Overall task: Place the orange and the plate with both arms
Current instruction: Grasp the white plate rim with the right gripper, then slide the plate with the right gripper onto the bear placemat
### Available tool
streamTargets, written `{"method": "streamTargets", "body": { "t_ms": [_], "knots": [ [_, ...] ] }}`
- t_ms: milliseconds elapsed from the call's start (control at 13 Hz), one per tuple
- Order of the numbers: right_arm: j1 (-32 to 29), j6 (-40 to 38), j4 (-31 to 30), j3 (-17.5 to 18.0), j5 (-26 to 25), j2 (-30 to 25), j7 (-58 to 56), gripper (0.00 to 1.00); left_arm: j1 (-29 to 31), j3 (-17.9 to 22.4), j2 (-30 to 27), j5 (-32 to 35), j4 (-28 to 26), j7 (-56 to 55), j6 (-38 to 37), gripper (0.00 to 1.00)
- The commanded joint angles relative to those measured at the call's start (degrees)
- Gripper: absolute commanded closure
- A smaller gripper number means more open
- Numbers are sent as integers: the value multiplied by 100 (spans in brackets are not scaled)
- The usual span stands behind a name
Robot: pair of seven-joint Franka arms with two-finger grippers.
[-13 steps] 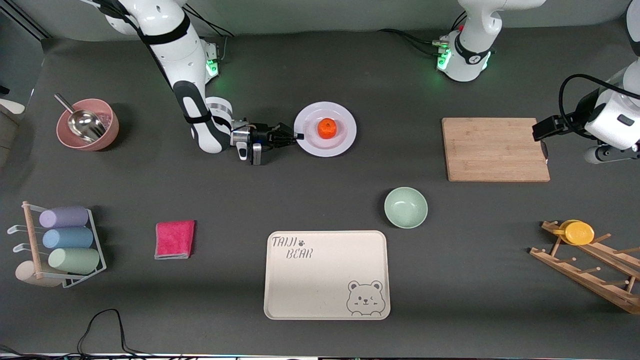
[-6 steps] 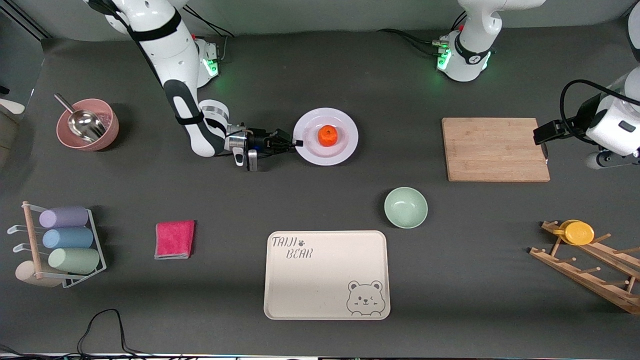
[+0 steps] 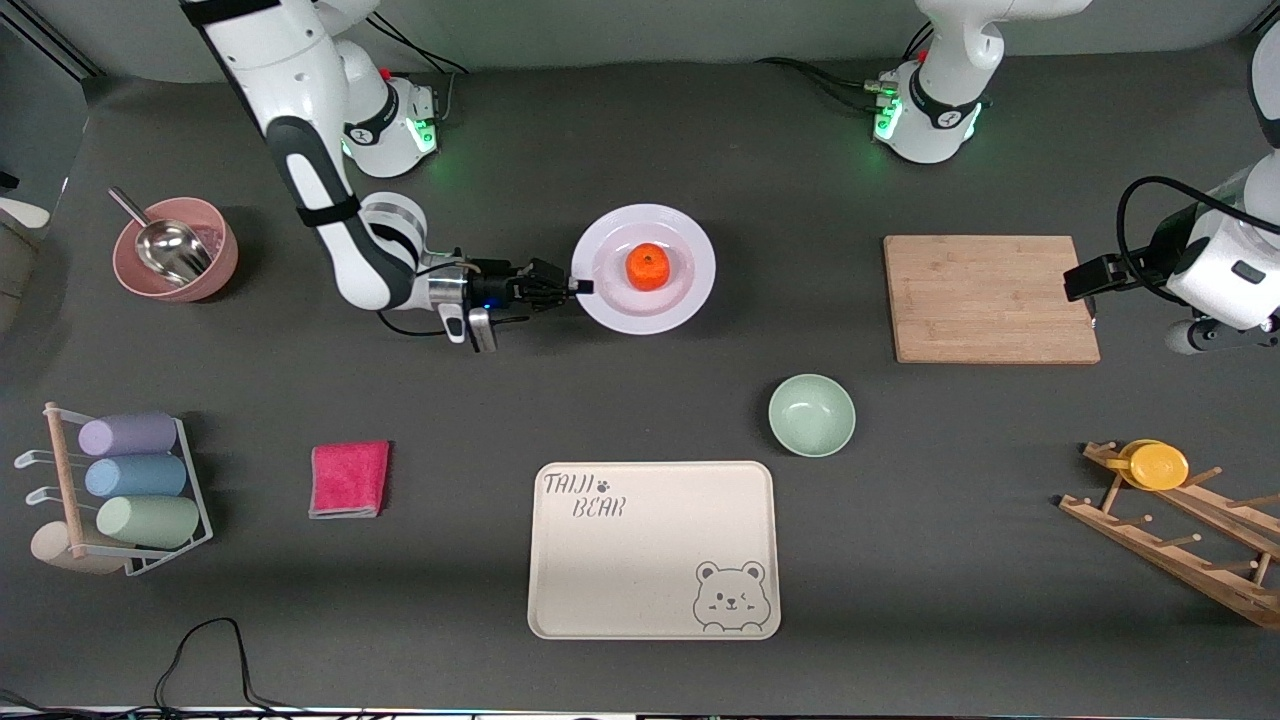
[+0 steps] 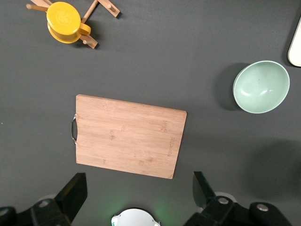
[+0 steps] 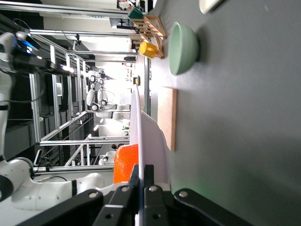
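Two arms on my rig, but only one is busy rn. My right gripper has its fingers pinched tight on the rim of the plate, at the edge toward the right arm's end of the table. The right wrist view shows both fingers squeezed flat on the thin plate edge, w/ the plate lifted clear of the table.

The orange sits in the middle of the plate, so it rides along. It is a bit away from my fingers, not touching them. In the right wrist view the orange peeks up just past the rim.

Step in hand, I think: carry the plate w/ the orange on it to where it should go. Maybe the bear tray, which lies nearer the front camera, but the task does not say, so that is a guess.

Next move needs me to keep the plate flat and go slow. If it tips, the round orange could roll off.

My left gripper waits, wide open, holding nothing, up over the cutting board. The green bowl sits between the board and the tray.
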Motion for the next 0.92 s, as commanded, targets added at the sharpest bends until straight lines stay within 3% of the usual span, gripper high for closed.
{"method": "streamTargets", "body": {
  "t_ms": [0,154,615,846],
  "knots": [
    [-127,254,653,-6,-333,108,568,100,8,-33,51,31,180,-35,-155,0],
    [-163,334,1539,-102,-615,546,1112,100,-27,-42,51,39,181,-53,-137,0],
    [-180,326,4263,-612,-599,2163,2378,100,-1,-60,51,39,172,-44,-172,0],
    [-364,334,5801,-657,-599,3042,3152,100,-1,-60,51,39,172,-44,-242,0]
  ]
}}
